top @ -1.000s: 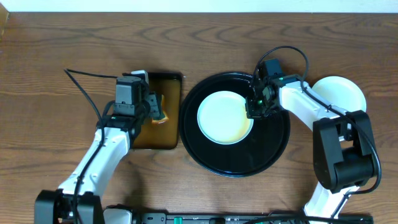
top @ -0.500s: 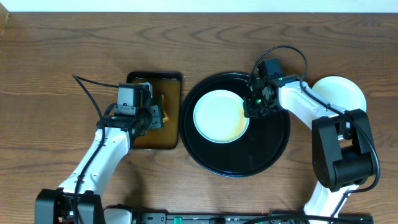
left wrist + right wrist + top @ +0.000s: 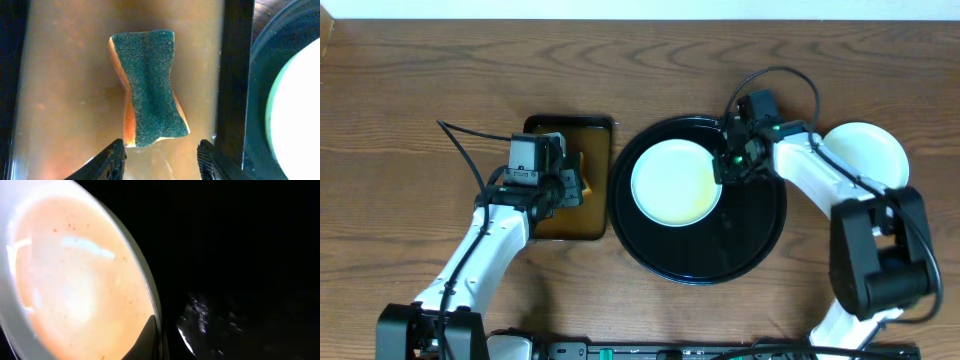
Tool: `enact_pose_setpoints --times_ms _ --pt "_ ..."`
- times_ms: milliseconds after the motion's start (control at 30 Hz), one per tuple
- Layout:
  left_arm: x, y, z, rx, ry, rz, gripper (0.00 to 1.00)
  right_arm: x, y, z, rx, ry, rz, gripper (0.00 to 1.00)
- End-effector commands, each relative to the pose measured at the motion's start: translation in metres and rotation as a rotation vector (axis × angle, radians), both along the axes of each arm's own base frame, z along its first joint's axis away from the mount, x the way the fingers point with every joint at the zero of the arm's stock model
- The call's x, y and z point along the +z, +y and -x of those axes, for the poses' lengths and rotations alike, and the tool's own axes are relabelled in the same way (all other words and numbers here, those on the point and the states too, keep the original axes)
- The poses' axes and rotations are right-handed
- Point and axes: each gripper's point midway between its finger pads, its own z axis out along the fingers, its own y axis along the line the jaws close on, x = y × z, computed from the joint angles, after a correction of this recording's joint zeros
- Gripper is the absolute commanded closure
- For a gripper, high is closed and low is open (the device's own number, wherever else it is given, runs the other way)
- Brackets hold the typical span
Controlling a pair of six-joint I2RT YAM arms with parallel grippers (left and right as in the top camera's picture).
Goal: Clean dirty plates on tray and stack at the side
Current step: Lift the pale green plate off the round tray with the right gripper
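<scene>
One pale plate (image 3: 675, 183) with a cream centre lies in the left half of the round black tray (image 3: 750, 235). My right gripper (image 3: 725, 170) is shut on its right rim. In the right wrist view the plate (image 3: 75, 280) shows small red-brown specks, and its rim is pinched in my right gripper (image 3: 161, 342). A pale plate sits right of the tray. My left gripper (image 3: 161, 160) hangs open over the brown tray (image 3: 65, 100), its tips just short of a green-topped orange sponge (image 3: 149, 87).
The rectangular brown tray (image 3: 545, 225) stands directly left of the black tray, their edges almost touching (image 3: 235, 90). My left arm's cable (image 3: 460, 150) loops over the wood to the left. Bare wooden table (image 3: 620, 60) lies behind both trays.
The plate has slid a little left on the black tray with my right gripper on its rim. My left wrist has drawn back toward the near side over the brown tray.
</scene>
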Motion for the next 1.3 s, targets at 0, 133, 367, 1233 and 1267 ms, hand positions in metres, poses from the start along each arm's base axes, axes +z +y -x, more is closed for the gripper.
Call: enact_pose_setpoints --times_ms 0,133,367,1233,1267 --pt "-0.004 0.001 0.003 0.006 0.015 0.005 0.52 0.028 -0.009 -0.01 0.007 -0.1 0.029 0.99" --pt "-0.005 0.001 0.003 0.006 0.016 0.005 0.51 0.04 -0.01 -0.012 0.035 -0.144 0.039 0.99" --pt "-0.005 0.001 0.003 0.006 0.016 0.005 0.51 0.059 -0.041 -0.023 -0.024 -0.242 0.21 0.99" --pt "-0.005 0.001 0.003 0.006 0.015 0.005 0.51 0.129 -0.058 0.009 0.301 -0.457 0.821 0.99" --pt "-0.005 0.001 0.003 0.006 0.016 0.005 0.51 0.127 -0.06 0.012 0.319 -0.441 0.831 0.99"
